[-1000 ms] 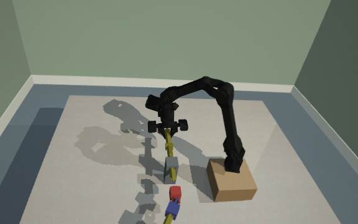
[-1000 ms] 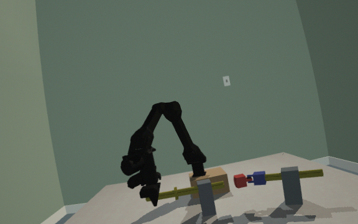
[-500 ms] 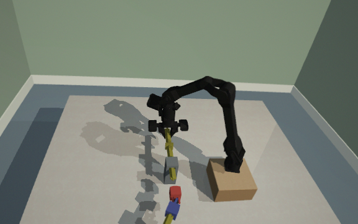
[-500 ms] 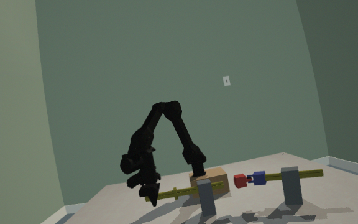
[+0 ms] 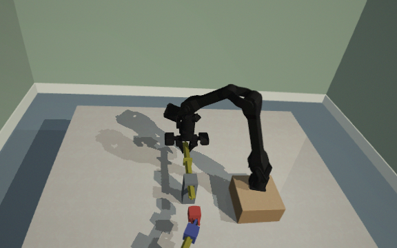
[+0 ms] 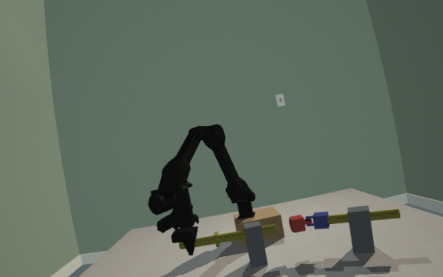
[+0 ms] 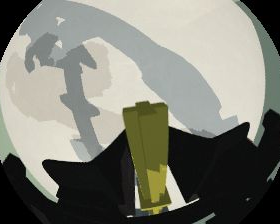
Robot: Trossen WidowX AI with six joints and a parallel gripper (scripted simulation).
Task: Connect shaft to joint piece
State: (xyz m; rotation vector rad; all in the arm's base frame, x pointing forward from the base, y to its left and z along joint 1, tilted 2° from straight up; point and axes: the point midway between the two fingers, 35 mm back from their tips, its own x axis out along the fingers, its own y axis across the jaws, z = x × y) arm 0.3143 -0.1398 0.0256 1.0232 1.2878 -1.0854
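Only extras in view were a white wall plate [image 6: 280,100] on the green wall [image 6: 214,77] [image 5: 185,45], pale baseboard [image 5: 116,89] [image 6: 437,203], and blue-grey floor [image 5: 5,165] around the table

Robot arm [image 5: 255,127] [image 6: 225,159]: matte black, slim straight links, chunky rounded joints. Gripper [image 5: 186,148] [image 6: 191,246] [image 7: 143,128]: black too, tapered pointed fingers. Stubby black cylinder [image 5: 171,111] [image 6: 158,202] beside the wrist. Markings too dark to tell.
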